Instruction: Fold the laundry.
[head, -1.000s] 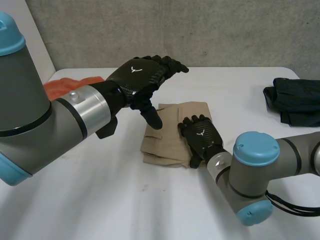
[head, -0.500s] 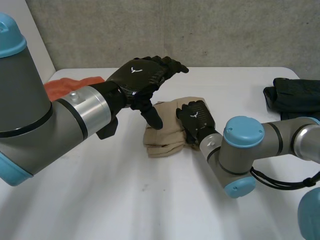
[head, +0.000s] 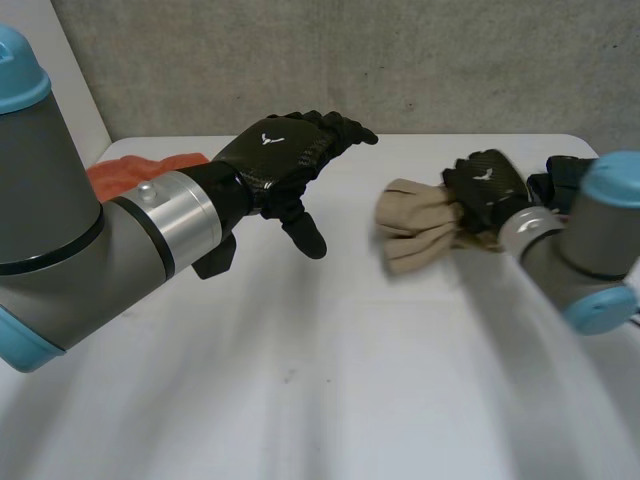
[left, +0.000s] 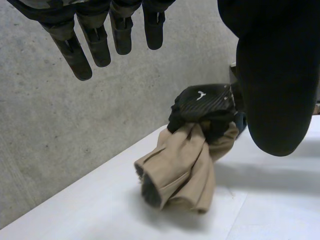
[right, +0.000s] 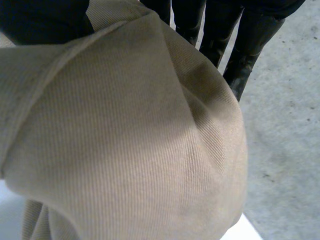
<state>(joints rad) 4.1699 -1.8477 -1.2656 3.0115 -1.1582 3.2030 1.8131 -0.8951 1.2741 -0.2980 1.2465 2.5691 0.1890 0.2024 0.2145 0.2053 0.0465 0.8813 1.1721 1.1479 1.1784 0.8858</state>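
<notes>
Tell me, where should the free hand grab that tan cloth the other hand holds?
Probably the loose end of the tan cloth, approached from the side of the left hand. The right hand is clenched round the other end, so the bunched free end sticks out toward the open left hand, with nothing in between.

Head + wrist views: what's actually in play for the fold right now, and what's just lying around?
In play:
beige cloth, bunched in the right hand
left hand, open, holding nothing

Lying about:
orange cloth, on the robot's left
dark garment, on its right
Both untouched; possibly laundry for later.
</notes>
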